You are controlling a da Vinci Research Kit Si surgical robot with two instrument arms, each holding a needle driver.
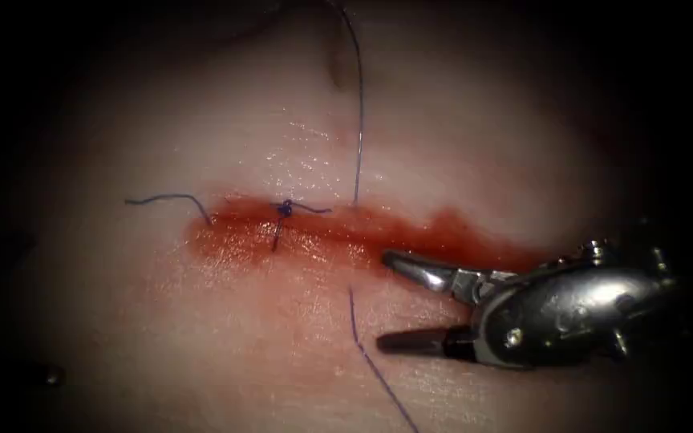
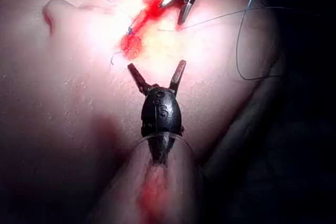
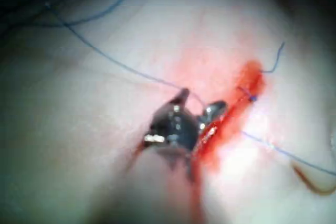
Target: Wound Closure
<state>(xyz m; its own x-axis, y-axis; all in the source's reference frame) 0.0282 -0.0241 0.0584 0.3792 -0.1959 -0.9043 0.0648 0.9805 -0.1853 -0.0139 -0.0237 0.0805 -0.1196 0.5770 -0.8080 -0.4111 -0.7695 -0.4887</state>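
Pincer of the right tool (image 1: 382, 301) gapes empty beside the cut (image 1: 362, 236), thread (image 1: 357, 104) crossing; left pincer (image 2: 156, 74) likewise spread, empty.

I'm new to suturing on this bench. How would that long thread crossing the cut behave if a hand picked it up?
Probably limp and very light: the thread lies in loose curves over the tissue and keeps no shape. Possibly slippery where it meets the red fluid. Likely anchored, since it enters the tissue at the cut. Both the right hand and the left hand are open, holding nothing.

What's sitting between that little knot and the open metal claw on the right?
In the endoscope view, red fluid along the cut, and thread entering the tissue, between knot and the right end effector.
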